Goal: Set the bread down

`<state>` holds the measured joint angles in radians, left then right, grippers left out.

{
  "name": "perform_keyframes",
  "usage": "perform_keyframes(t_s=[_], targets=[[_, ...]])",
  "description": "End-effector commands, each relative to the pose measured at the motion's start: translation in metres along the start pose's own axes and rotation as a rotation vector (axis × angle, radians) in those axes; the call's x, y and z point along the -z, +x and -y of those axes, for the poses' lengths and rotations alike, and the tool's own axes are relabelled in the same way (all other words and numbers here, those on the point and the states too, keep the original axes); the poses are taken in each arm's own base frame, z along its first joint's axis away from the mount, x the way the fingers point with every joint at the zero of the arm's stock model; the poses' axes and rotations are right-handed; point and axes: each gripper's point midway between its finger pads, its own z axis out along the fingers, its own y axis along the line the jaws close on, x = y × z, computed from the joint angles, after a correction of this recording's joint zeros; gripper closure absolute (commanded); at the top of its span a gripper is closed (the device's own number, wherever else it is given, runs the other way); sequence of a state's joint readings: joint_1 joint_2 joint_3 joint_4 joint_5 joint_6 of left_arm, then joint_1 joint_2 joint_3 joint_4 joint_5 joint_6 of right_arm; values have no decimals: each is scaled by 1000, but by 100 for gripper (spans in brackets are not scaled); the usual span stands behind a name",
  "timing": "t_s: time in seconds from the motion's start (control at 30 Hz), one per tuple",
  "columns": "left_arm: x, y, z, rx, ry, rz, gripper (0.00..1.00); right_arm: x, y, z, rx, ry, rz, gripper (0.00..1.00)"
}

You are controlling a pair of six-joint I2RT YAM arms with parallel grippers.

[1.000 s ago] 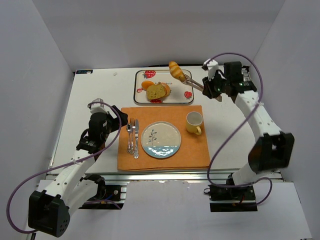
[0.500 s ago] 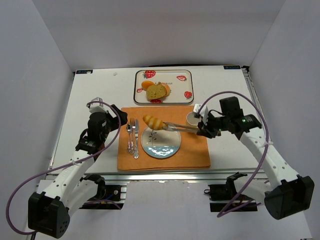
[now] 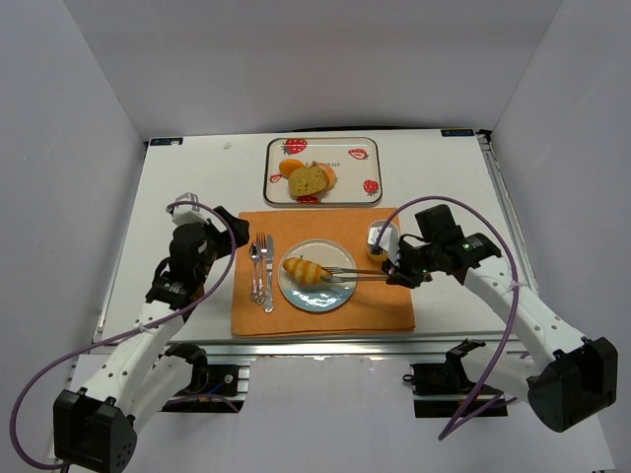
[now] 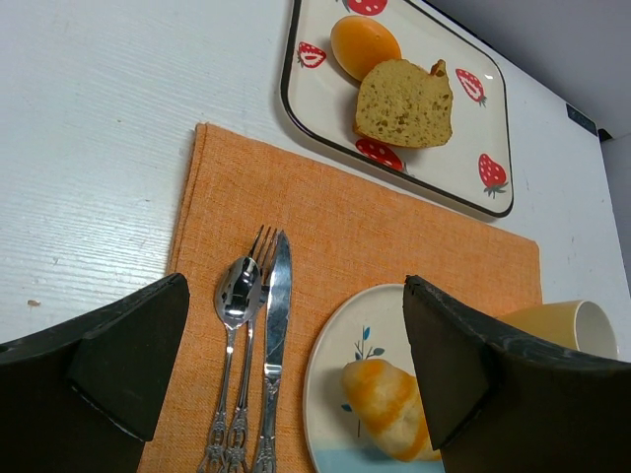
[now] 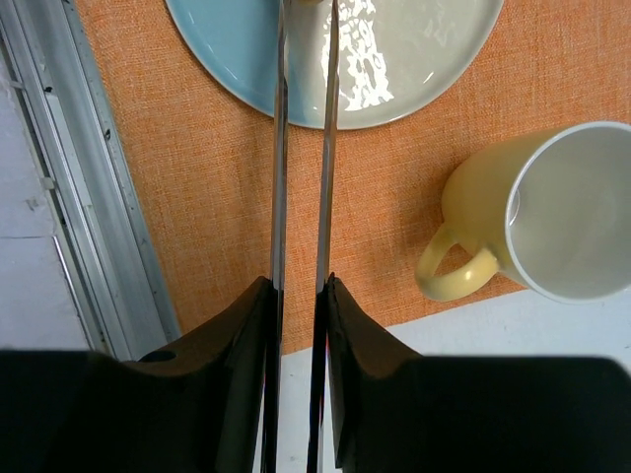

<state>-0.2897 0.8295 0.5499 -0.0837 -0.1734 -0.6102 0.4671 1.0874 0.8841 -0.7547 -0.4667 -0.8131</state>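
Note:
The bread, a golden striped roll (image 3: pixel 303 269), lies on the round blue-and-white plate (image 3: pixel 338 292) in the middle of the orange placemat (image 3: pixel 380 307). My right gripper (image 3: pixel 393 275) is shut on a pair of metal tongs (image 3: pixel 353 276), whose tips reach the roll's right end. In the right wrist view the tongs' two arms (image 5: pixel 280 148) run close together over the plate (image 5: pixel 414 79) between my gripper's (image 5: pixel 297 286) jaws; the roll is out of that frame. My left gripper (image 3: pixel 233 239) stands open left of the cutlery, holding nothing. Its view shows the roll (image 4: pixel 392 409) on the plate (image 4: pixel 321 360) between wide-open jaws (image 4: pixel 293 296).
A strawberry-patterned tray (image 3: pixel 350 193) at the back holds a bread slice (image 3: pixel 307 179) and an orange bun (image 3: pixel 292 167). Spoon, fork and knife (image 3: pixel 262 268) lie left of the plate. A yellow mug (image 3: pixel 381 237) stands right of the plate, close to my right wrist.
My right arm swung from above the tray toward me and lowered, carrying the roll in the tongs down onto the plate. The left arm barely moved.

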Motion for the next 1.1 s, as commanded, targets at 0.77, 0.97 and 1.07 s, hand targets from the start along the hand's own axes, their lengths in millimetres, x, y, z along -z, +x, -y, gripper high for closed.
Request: perform_keyframes(t_s=[0.77, 0.97, 1.07], targets=[[3, -5, -3, -2, -12, 17, 2, 17, -13, -3, 122, 51, 60, 52], [3, -5, -1, 2, -4, 17, 2, 39, -84, 35, 14, 154, 231, 70], [2, -7, 0, 1, -1, 19, 2, 34, -109, 62, -59, 178, 277, 77]])
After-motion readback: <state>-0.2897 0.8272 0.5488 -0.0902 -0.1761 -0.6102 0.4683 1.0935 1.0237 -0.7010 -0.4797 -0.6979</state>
